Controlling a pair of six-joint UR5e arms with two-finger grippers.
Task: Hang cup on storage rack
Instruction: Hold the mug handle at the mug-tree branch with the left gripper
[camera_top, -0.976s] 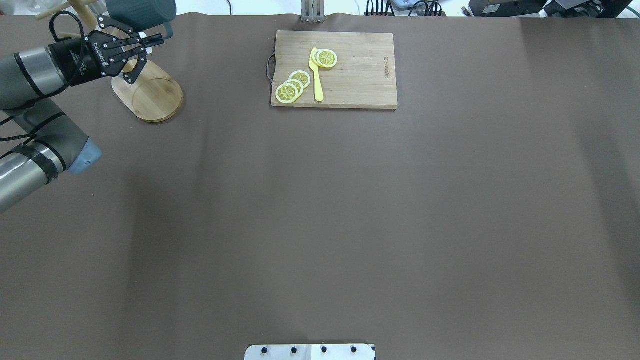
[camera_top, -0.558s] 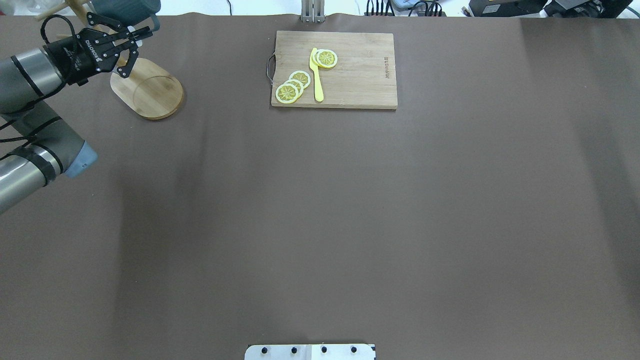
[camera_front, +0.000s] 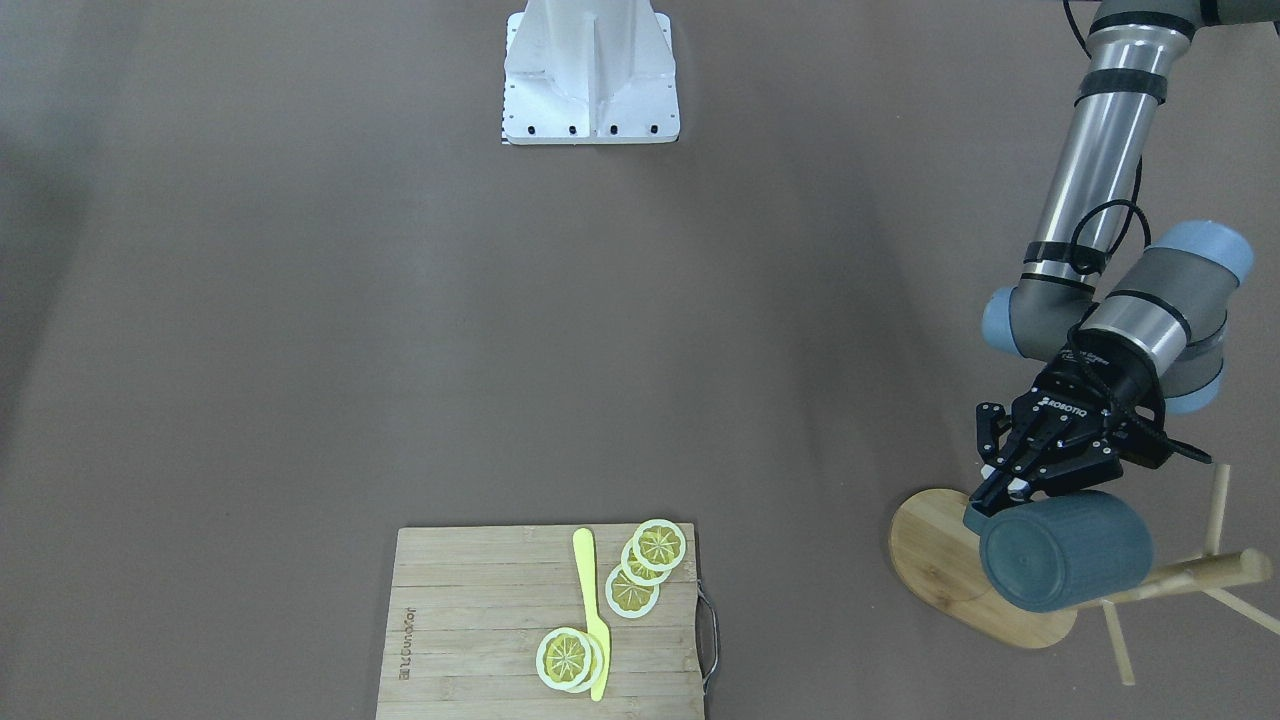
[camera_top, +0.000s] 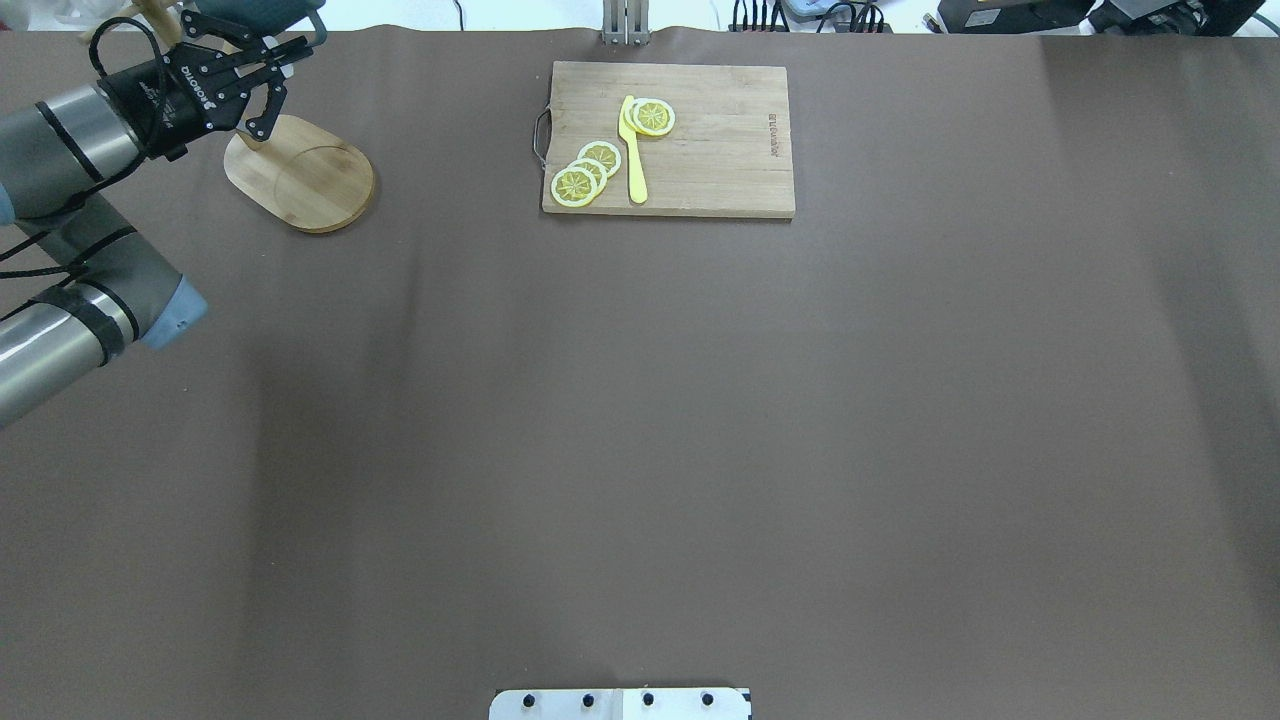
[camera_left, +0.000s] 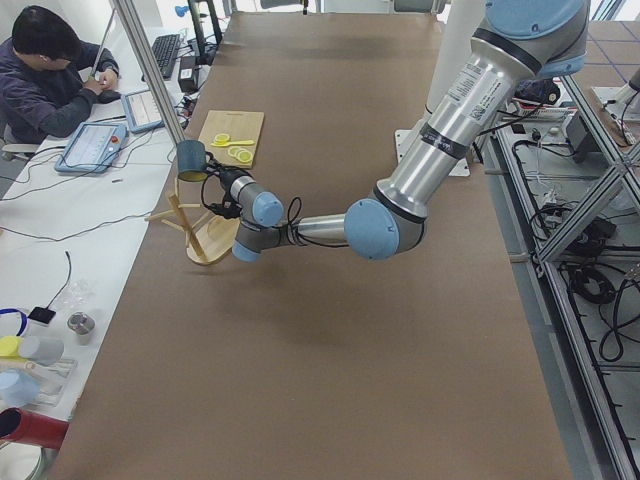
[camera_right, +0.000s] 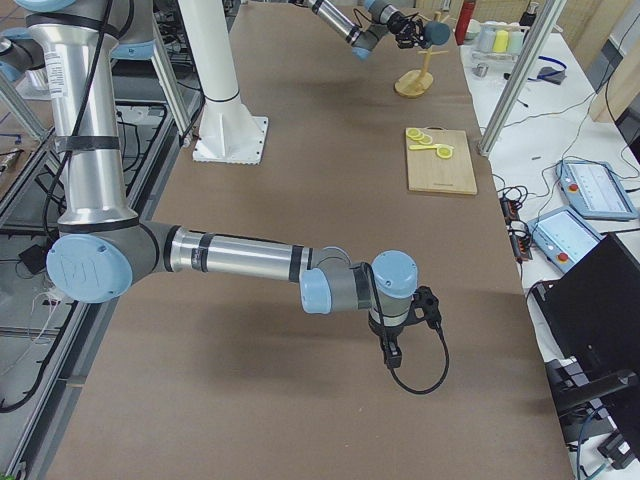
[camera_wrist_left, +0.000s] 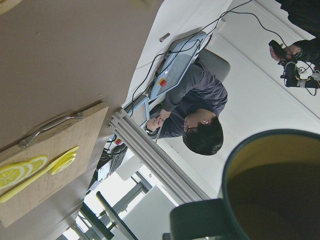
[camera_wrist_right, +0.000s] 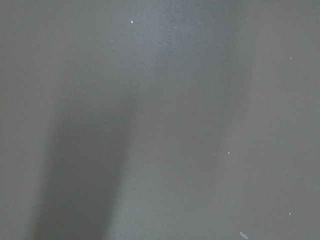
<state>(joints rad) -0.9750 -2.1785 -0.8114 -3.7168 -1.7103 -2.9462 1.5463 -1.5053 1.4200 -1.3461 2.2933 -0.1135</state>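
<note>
Overhead view crops most of the cup (camera_top: 262, 12); any peg contact with the storage rack (camera_front: 935, 560) is hidden. Right gripper (camera_right: 390, 352): wide open, holding nothing. Left gripper (camera_front: 993, 497) clenched on the cup's handle, above the rack's base. Cup on its side, long axis roughly level, mouth toward the wrist camera. Farther from the robot than a second ago.

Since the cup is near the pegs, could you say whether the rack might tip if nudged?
Probably steady against light nudges: the storage rack has a broad, flat oval base. Its thin bamboo looks light, so a sideways push from the cup could slide it.
</note>
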